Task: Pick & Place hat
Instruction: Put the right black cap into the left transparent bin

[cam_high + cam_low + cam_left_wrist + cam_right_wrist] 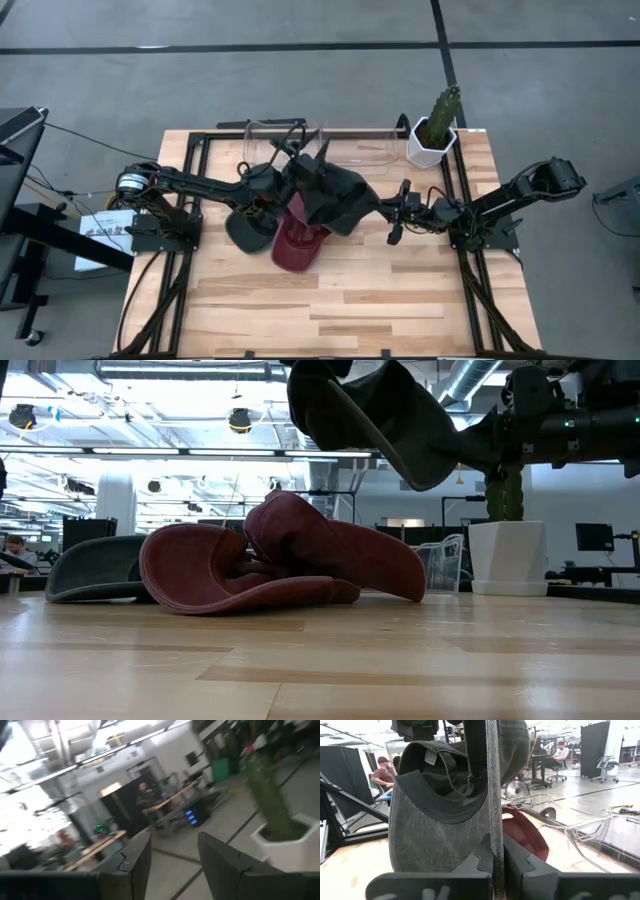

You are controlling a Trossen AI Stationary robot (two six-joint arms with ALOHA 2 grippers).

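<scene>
A dark grey hat [335, 195] hangs in the air over the middle of the table, with my right gripper [494, 862] shut on its brim. Below it a red hat [280, 555] lies on the table on its brim. A grey-green hat [95, 565] lies beside the red one, toward the table's left. My left gripper [172, 855] is open at the grey hat's far left side [318, 150], pointing toward the far right. Nothing is between its fingers. My right gripper pinches the grey hat's brim edge [494, 840] between its two fingers, coming level from the table's right side. The brim stands on edge in the hold. The hat [380, 410] is lifted clear of the table and of the red hat, crown toward the left.
A white pot with a cactus [435, 135] stands at the far right corner. A clear wire rack [340, 140] runs along the far edge. The near half of the wooden table [380, 310] is bare wood.
</scene>
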